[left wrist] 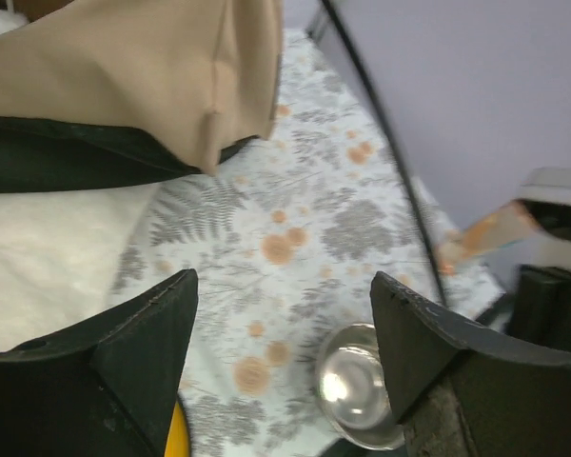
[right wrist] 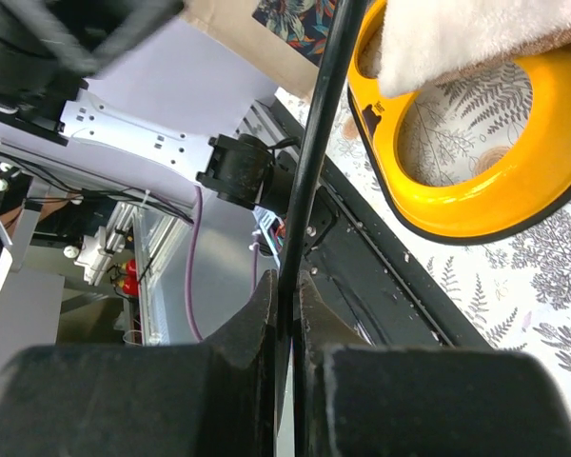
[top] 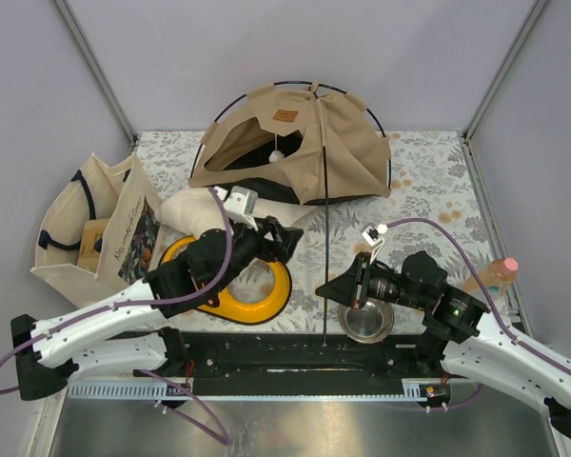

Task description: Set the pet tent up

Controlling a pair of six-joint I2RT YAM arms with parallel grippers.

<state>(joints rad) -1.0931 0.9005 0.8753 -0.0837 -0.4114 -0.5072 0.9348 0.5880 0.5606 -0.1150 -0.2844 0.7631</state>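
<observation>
The tan pet tent [top: 295, 143] stands at the back of the table, its opening to the left, with a brown label [top: 285, 116] and a white pompom [top: 277, 155]. One thin black pole [top: 324, 219] runs loose from the tent's top straight toward the near edge. My right gripper [top: 329, 288] is shut on this pole near its lower end; the right wrist view shows the pole [right wrist: 319, 143] pinched between the fingers [right wrist: 287, 305]. My left gripper [top: 287, 244] is open and empty, hovering in front of the tent. The left wrist view [left wrist: 284, 333] shows tent canvas [left wrist: 143, 67] ahead.
A white fluffy cushion [top: 202, 211] lies partly over a yellow ring [top: 266, 297] under the left arm. A steel bowl [top: 366, 322] sits below the right gripper. A cream tote bag [top: 95, 228] stands at left. A pink-capped bottle [top: 495, 274] lies at right.
</observation>
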